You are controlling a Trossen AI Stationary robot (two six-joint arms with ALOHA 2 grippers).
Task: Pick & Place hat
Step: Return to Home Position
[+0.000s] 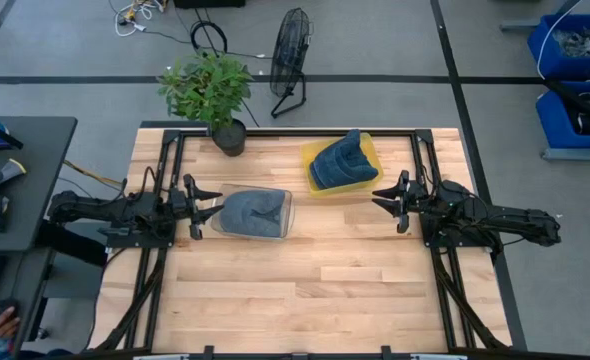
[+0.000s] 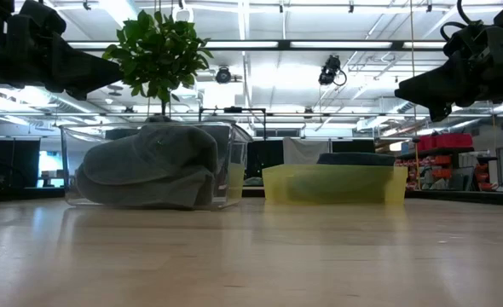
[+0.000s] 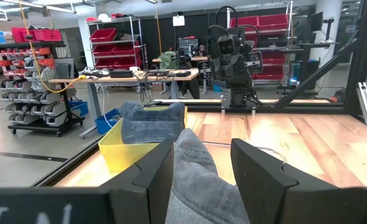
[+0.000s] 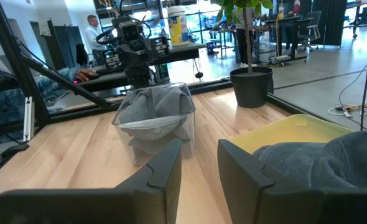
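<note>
gray caps [image 1: 251, 213] bunched — count unclear, transparent bin [image 1: 288, 206]

We've got the left arm [image 1: 105, 208] reaching in level from its side, held high, jaws parted and empty. Facing it, our right arm [image 1: 485, 215] mirrors that pose, jaws likewise apart, gripping nothing.

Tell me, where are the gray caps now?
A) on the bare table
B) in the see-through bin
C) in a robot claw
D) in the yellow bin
B: the gray caps lie inside the transparent bin; the yellow bin holds blue caps.
</note>
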